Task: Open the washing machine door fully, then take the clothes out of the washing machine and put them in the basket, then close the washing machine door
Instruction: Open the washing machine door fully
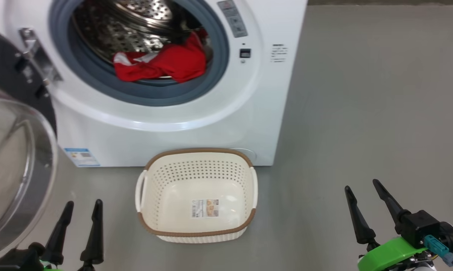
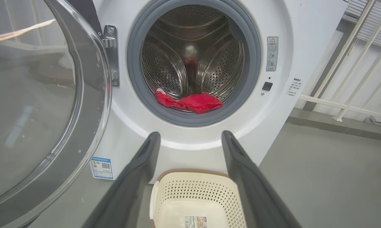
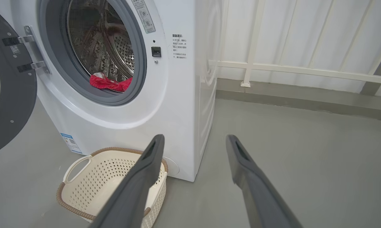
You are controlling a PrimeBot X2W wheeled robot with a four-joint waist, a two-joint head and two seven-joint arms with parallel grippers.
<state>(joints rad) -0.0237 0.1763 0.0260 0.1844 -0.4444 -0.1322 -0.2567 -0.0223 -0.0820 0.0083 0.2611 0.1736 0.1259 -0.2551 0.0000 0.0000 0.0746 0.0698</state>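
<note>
In the head view, the washing machine stands ahead. Its door is swung out to the left, with the glossy black rim and bulging clear glass just beside the left pincer. The clothes are a soft, crumpled red heap with white patches. They lie at the front lip of the perforated steel drum, against the grey rubber ring, and the heap's long axis runs across the opening. They sit up and ahead of both pincers. The left pincer is nearer; the right pincer is well off to the right over the bare floor. Both pincers are parted and hold nothing. The basket, cream perforated plastic with a brown woven-look rim, sits at the machine's foot below the opening and holds no clothes.

In the left wrist view, the left pincer is spread wide and lines up almost straight on the clothes, with the basket directly beneath.

In the right wrist view, the right pincer is also wide and empty. From here the clothes lie up and to the left, beyond the basket, so a reach would likely go in on a slant.
</note>
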